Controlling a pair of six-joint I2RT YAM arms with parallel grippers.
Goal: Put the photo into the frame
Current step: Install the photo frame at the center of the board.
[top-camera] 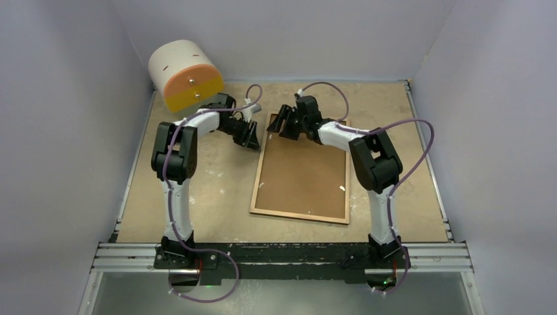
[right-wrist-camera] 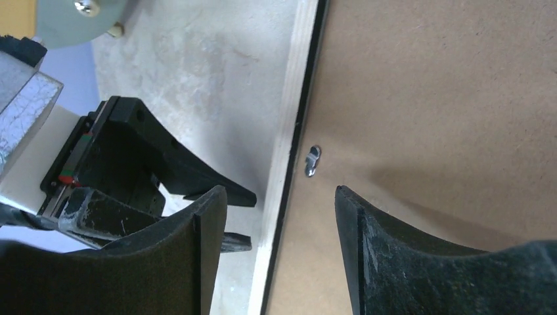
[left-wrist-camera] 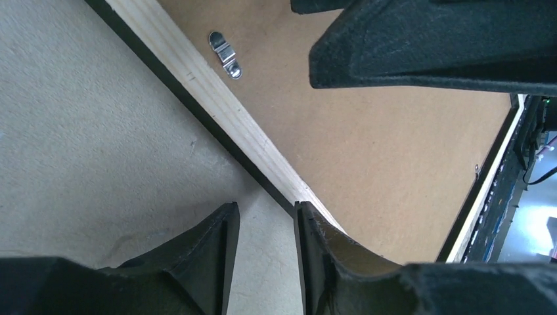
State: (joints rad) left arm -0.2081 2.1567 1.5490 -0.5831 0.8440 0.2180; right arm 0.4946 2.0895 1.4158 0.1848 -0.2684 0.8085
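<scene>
Grey walls enclose a scuffed tan tabletop — frame lying face-down.

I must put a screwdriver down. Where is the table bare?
Bare: the table between the left arm and the frame, plus the table's far right corner. Crowded: the frame's far left corner, where left gripper and right gripper sit.

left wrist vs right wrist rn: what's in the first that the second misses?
Only left wrist: the frame corner and its opposite rim. Only right wrist: a round disc with a screw, top left. Both: the frame's pale rim, the brown backing panel, a metal clip, and both grippers: left gripper and right gripper, jaws open.
</scene>
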